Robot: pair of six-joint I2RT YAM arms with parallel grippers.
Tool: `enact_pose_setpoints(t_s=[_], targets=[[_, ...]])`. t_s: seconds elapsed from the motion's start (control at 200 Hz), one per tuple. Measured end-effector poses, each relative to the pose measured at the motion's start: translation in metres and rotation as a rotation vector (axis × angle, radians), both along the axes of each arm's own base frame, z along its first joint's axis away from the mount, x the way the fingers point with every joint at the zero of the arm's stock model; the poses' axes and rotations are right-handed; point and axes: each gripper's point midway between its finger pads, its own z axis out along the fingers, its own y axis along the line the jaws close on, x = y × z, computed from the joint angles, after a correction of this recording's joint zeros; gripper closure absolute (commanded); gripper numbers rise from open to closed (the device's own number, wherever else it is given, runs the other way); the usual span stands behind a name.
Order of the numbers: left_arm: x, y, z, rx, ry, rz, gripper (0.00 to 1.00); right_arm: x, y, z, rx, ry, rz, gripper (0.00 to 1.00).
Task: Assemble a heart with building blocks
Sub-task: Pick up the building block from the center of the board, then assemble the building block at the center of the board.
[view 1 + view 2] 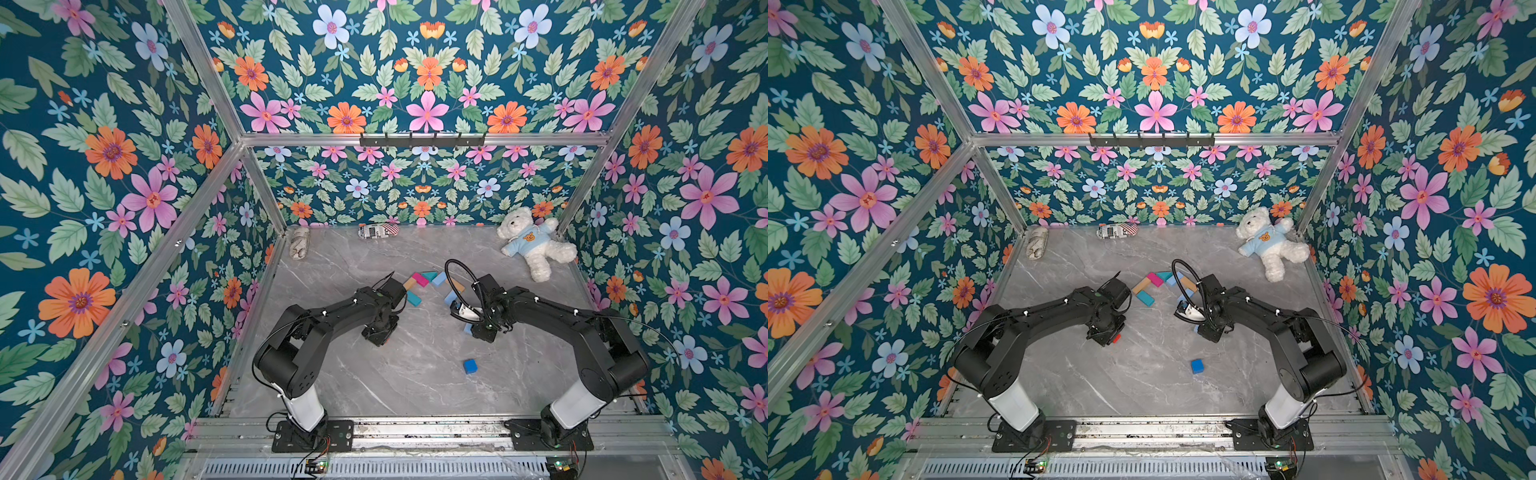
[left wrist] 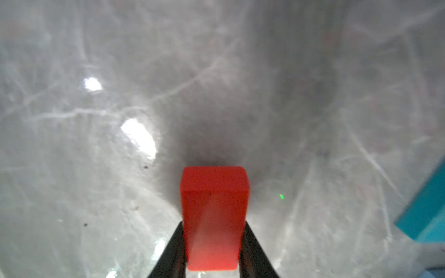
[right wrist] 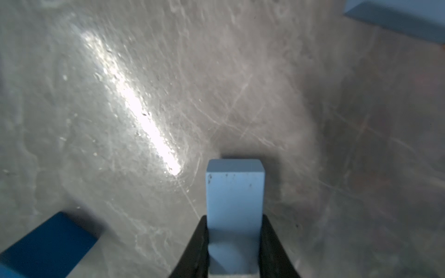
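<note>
Top and wrist views of a grey marble-patterned table [image 1: 374, 386]. At 9 o'clock from the table's centre, the left gripper [image 1: 379, 330] points down, its jaws closed narrowly on the long sides of a red block [image 2: 214, 192], whose free end projects beyond the fingertips [image 2: 175, 245]; whether that end touches the surface cannot be told. At 12 o'clock lies the unfinished heart [image 1: 421, 280], an open arc of pieces laid end to end: tan block [image 1: 410, 283], magenta block [image 1: 420, 279], teal triangle [image 1: 430, 275] at the notch, then a pale blue piece [image 1: 439, 279] and a second tan piece [image 1: 457, 285] partly behind a cable; a teal block [image 1: 413, 298] lies just beside the tan block, at its 6 o'clock. At 5 o'clock, well apart from the arc, the dark blue cube [image 1: 470, 366] sits alone, visible in both top views. At 3 o'clock the right gripper [image 1: 484, 330] also points down, its jaws clamped on a light blue block [image 3: 234, 192] held lengthwise. At 1 o'clock, in the far corner, a white teddy bear [image 1: 532, 245] lies on its back.
</note>
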Motion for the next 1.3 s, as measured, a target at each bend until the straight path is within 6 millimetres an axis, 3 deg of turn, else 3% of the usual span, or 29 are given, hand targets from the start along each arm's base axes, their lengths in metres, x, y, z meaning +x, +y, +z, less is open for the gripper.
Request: enact_pose_setpoints(t_s=[0.3,0.585,0.815,1.085,1.3], targets=[[0.006,-0.047,0.018,-0.001,-0.058,-0.12,0.74,0.016,-0.006,0.035,0.068,-0.087,-0.152,1.0],[0.01,-0.101,0.007,-0.011,-0.051,-0.19,0.74,0.02,-0.001,0.051,0.149,-0.124,-0.23,1.0],[0.03,-0.134,-0.004,-0.032,-0.057,-0.171,0.74,0.022,-0.003,0.052,0.155,-0.123,-0.28,1.0],[0.045,-0.151,-0.009,-0.049,-0.066,-0.148,0.74,0.022,-0.003,0.049,0.161,-0.121,-0.303,1.0],[0.047,-0.152,-0.01,-0.048,-0.059,-0.141,0.75,0.024,-0.002,0.048,0.165,-0.119,-0.312,1.0]])
